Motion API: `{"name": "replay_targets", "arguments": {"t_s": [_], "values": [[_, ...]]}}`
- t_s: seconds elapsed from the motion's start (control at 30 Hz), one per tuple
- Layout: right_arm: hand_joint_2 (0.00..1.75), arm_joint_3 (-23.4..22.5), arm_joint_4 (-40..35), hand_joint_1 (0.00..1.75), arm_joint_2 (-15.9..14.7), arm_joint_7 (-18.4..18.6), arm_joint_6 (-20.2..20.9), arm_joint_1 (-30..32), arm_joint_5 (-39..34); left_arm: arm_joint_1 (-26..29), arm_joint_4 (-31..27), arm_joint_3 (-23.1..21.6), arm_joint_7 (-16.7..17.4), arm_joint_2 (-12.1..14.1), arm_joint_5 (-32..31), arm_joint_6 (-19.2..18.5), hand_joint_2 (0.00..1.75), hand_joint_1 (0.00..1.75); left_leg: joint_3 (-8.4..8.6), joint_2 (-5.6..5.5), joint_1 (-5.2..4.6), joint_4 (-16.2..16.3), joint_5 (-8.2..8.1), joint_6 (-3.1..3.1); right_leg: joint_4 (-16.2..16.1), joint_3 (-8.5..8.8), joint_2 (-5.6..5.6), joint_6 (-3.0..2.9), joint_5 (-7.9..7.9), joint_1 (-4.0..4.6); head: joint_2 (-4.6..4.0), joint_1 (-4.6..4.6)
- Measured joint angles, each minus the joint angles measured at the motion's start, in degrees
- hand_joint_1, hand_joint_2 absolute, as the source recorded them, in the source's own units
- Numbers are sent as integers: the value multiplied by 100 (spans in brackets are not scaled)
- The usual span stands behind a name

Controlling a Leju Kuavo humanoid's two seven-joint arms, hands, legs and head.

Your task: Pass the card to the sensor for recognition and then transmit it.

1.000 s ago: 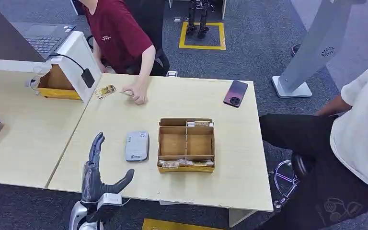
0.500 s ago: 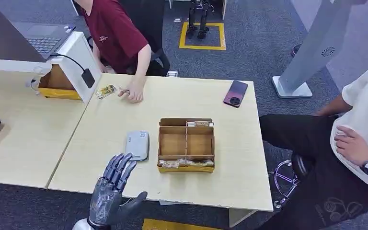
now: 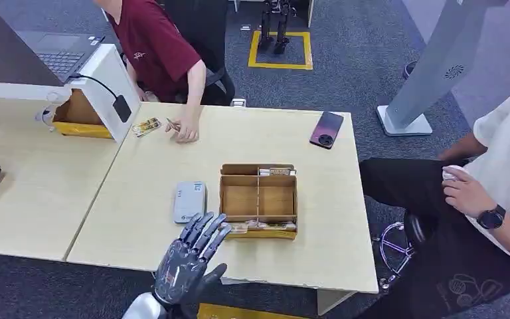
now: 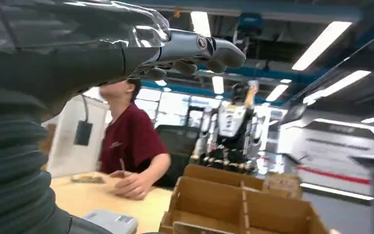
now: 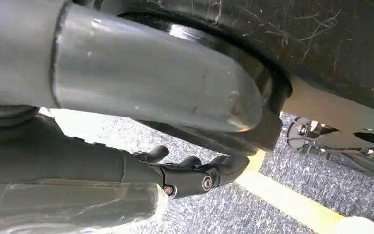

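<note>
Left robot hand (image 3: 189, 261) hovers open-fingered at the desk's (image 3: 146, 193) near edge, beside the flat grey rounded-rectangle card sensor (image 3: 189, 201).

Bare counter (image 3: 153, 179) beyond the grey card reader (image 3: 190, 201), toward a person's resting hand (image 3: 186, 131). Just right of the reader, a cardboard box (image 3: 258, 201) with upright walls. Left hand (image 3: 189, 258) spread at the near edge, between reader and box.

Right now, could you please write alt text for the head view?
The robot's left hand, fingers spread and holding nothing, hovers over the table's near edge beside a grey card reader and a cardboard box.
</note>
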Motion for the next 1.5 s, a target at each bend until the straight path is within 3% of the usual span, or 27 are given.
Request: {"name": "replay_targets", "arguments": {"t_s": [0.07,0.1,0.3,0.37,0.87,1.5], "values": [[0,13,0,0,0,18,0,-15,22,-237,232,-444,854,83,-50,0,175,0,-1,-1,0,0,0,0,0,3,-2,2,1,0,0,2],[0,15,0,0,2,33,0,-19,41,-339,331,-619,1120,103,-56,0,175,0,-1,-1,0,0,0,0,0,3,-1,1,2,0,0,2],[0,66,-2,0,2,173,2,-68,101,-872,793,-1396,2300,249,-179,0,175,0,-1,-1,0,1,3,0,0,2,-1,1,4,-1,0,2],[0,85,-4,0,4,195,2,-72,120,-1028,940,-1578,2479,306,-179,0,175,0,-2,-1,1,1,3,0,0,2,1,1,4,-1,0,0],[0,142,-4,0,4,229,17,-91,205,-1263,1523,-1656,2690,380,-161,0,175,0,-3,-1,1,1,3,0,0,0,1,1,3,-1,0,2],[0,164,-7,0,4,254,24,-101,295,-1328,1825,-1525,2642,400,-93,0,175,0,-4,-1,1,1,3,0,0,0,0,1,3,-1,0,2]]}}
